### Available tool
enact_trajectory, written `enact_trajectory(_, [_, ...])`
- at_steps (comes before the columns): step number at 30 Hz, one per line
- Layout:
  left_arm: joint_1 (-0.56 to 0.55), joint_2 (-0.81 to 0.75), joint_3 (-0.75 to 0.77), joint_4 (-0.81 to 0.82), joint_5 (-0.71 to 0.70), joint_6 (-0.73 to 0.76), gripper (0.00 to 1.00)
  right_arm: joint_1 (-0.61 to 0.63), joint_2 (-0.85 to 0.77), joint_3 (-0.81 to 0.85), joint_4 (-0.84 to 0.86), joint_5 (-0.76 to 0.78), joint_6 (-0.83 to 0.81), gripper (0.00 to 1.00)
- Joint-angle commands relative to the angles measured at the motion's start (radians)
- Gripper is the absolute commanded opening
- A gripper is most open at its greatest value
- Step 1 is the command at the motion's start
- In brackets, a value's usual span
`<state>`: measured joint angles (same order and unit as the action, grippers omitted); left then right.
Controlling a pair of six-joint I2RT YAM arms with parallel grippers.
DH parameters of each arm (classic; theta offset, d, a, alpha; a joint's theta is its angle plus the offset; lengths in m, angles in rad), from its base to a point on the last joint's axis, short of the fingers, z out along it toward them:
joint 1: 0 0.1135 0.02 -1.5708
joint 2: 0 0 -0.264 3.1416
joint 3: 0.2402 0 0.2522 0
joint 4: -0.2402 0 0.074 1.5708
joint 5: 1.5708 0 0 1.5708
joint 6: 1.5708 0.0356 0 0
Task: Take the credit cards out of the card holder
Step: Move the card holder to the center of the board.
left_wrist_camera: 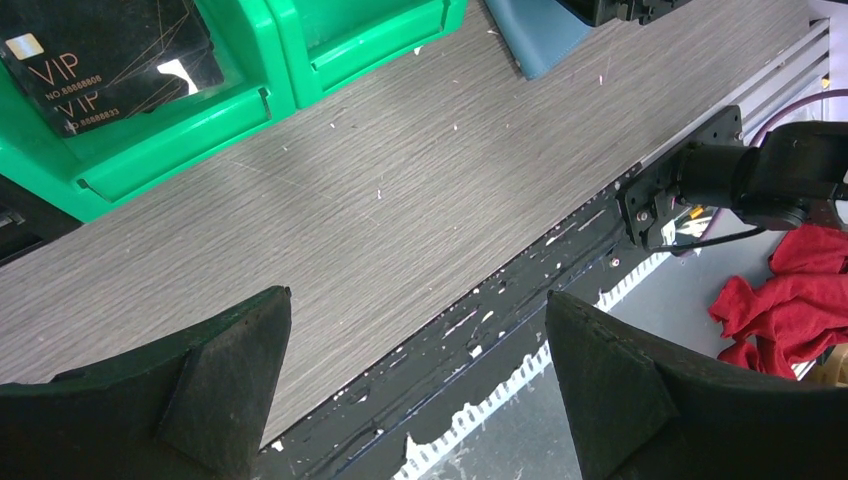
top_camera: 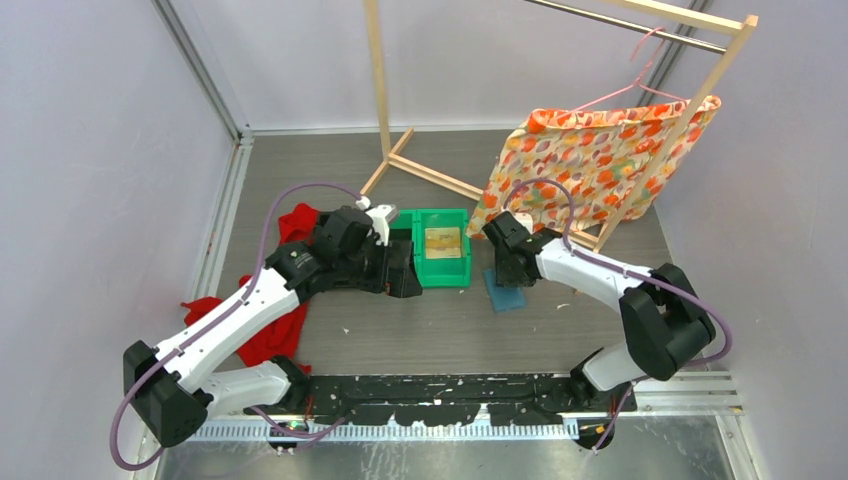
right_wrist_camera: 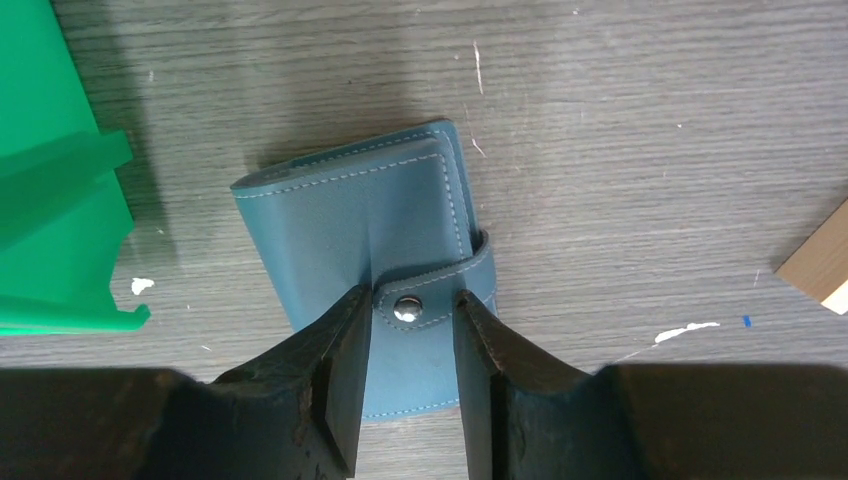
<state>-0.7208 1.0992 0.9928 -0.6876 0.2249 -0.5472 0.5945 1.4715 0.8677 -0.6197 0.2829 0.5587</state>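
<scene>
The slate-blue card holder (right_wrist_camera: 380, 215) lies shut on the table with its snap tab (right_wrist_camera: 430, 300) fastened; it also shows in the top view (top_camera: 506, 295). No card shows in it. My right gripper (right_wrist_camera: 410, 300) is over it, fingers a little apart either side of the snap. A dark "VIP" card (left_wrist_camera: 110, 60) lies in a green bin (left_wrist_camera: 180, 140). A pale card (top_camera: 444, 243) lies in the green bin (top_camera: 443, 275) in the top view. My left gripper (left_wrist_camera: 418, 295) is open and empty above the table, beside the bins (top_camera: 400, 268).
A red cloth (top_camera: 262, 335) lies under the left arm. A wooden rack (top_camera: 420, 165) stands at the back with a patterned cloth (top_camera: 600, 160) on a hanger. A black strip (top_camera: 440, 395) runs along the near edge.
</scene>
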Motion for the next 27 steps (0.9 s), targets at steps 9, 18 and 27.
enact_trajectory(9, [-0.005,-0.002,0.038,0.013,0.005,-0.007,1.0,0.018,0.075,0.044,0.044,0.044,0.001,0.38])
enact_trajectory(18, [-0.005,0.003,0.028,0.018,0.01,-0.009,1.0,0.018,-0.026,-0.011,-0.001,0.102,0.04,0.02])
enact_trajectory(27, [-0.011,0.03,0.015,0.052,0.026,-0.029,1.0,0.02,-0.198,-0.08,-0.056,0.058,0.084,0.01])
